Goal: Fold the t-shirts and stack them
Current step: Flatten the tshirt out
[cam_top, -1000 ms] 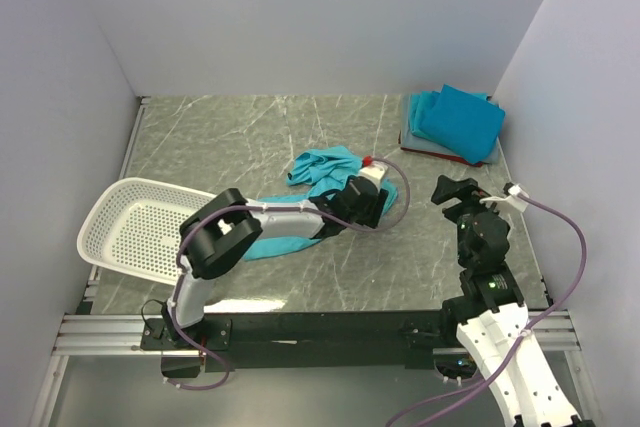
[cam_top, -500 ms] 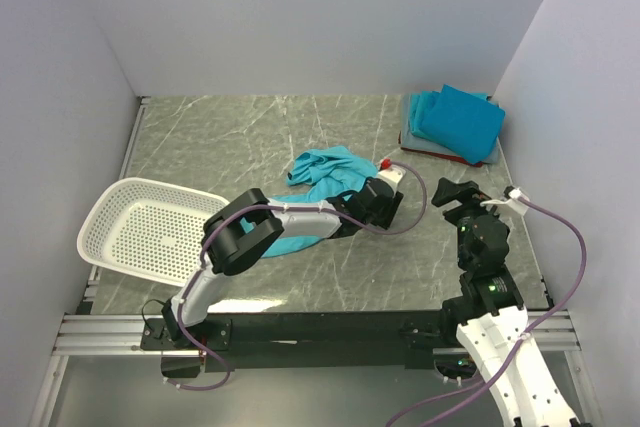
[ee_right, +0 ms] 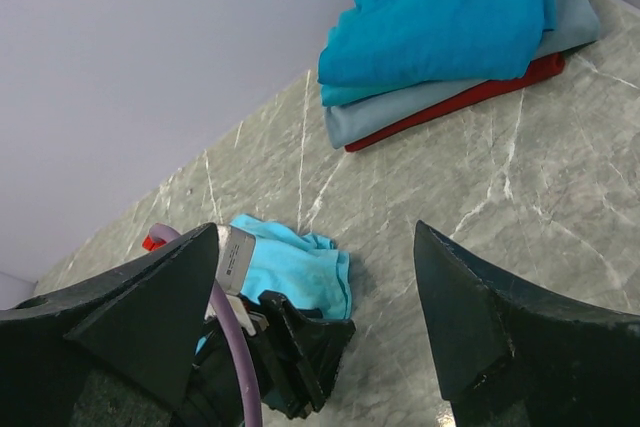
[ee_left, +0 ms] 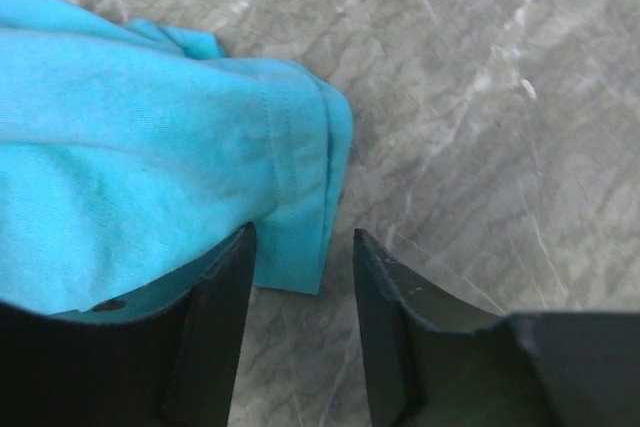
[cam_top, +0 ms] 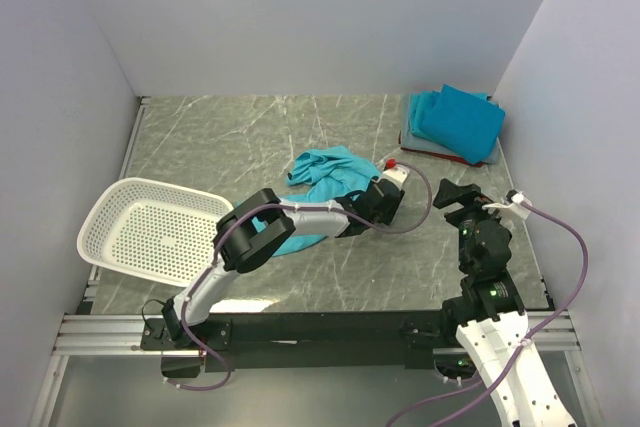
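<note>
Veined marble tbl, crumpled teal t-shirt

In the left wrist view the shirt runs off the frame beside the left claw and slips under one finger. Whether either finger touches the hem cannot be told. From above, the left arm covers the shirt's middle behind that claw. The right claw has its fingers cut by the frame's bottom edge, and one of them hides part of the left claw. The stack beyond it is clipped at the top, and the red shirt shows only an edge.
</note>
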Motion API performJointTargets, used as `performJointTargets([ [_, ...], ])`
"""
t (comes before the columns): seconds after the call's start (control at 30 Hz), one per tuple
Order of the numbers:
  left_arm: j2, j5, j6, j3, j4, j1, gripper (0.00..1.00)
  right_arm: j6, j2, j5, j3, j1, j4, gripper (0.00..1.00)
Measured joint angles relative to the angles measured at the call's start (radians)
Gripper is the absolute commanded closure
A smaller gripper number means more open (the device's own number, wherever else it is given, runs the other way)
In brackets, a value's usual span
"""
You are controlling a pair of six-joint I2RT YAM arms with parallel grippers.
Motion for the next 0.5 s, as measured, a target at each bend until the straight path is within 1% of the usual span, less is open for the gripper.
performJointTargets([
  [0.07, 0.006, -0.025, 0.0, 0.006, 0.001, -0.002, 0.53, 0.0, 0.0, 0.001, 0.0, 0.0, 0.0, 0.15],
  [0.23, 0.036, -0.098, 0.004, 0.041, -0.006, -0.014, 0.62, 0.0, -0.007, 0.003, -0.001, 0.0, -0.004, 0.15],
  [0.27, 0.042, -0.114, 0.005, 0.05, -0.007, -0.019, 0.69, 0.0, -0.011, 0.004, -0.001, 0.0, -0.004, 0.15],
  [0.33, 0.054, -0.146, 0.008, 0.064, -0.007, -0.031, 0.78, 0.0, -0.02, 0.006, -0.002, 0.0, -0.005, 0.15],
  [0.37, 0.056, -0.158, 0.01, 0.066, -0.007, -0.035, 0.88, 0.0, -0.024, 0.008, -0.002, 0.0, -0.005, 0.15],
  [0.43, 0.057, -0.188, 0.016, 0.066, -0.015, -0.045, 0.97, 0.0, -0.03, 0.01, -0.005, 0.0, -0.004, 0.15],
  [0.47, 0.057, -0.201, 0.019, 0.066, -0.019, -0.048, 1.0, 0.0, -0.032, 0.011, -0.007, 0.0, -0.006, 0.15],
  [0.5, 0.057, -0.212, 0.02, 0.066, -0.024, -0.051, 1.0, 0.0, -0.032, 0.013, -0.008, 0.0, -0.009, 0.15],
])
